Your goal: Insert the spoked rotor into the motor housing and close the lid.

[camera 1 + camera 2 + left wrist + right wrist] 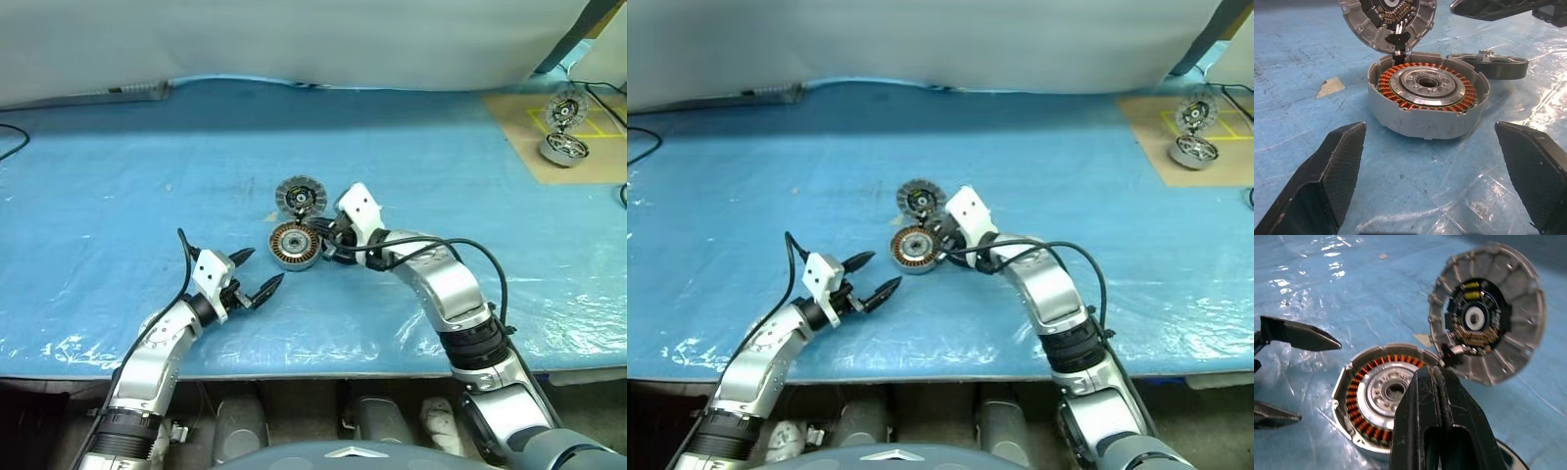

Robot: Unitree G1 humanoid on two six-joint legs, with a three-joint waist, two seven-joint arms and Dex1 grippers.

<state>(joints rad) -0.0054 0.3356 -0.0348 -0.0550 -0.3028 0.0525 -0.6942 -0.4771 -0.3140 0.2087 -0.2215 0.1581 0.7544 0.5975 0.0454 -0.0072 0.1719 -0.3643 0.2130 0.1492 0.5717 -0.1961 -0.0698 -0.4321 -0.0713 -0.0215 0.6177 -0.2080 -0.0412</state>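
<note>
The motor housing (294,246) sits open in the middle of the blue sheet, copper windings ringing its silver centre (1425,88). Its grey lid (301,196) stands tilted up from the housing's far edge, with the dark inner face (1476,318) showing. A dark-rimmed wheel, the spoked rotor (1498,68), lies flat right beside the housing; its spokes are hidden. My right gripper (1436,369) is shut and empty, just above the housing's rim and near the lid's lower edge. The left gripper (263,269) rests wide open a short way in front of the housing, its fingers (1337,166) apart from it.
A second motor (563,149) with its raised lid (566,108) stands on a brown board (519,127) at the far right. A black cable (12,137) lies at the far left. The table's front edge (313,370) runs close to me.
</note>
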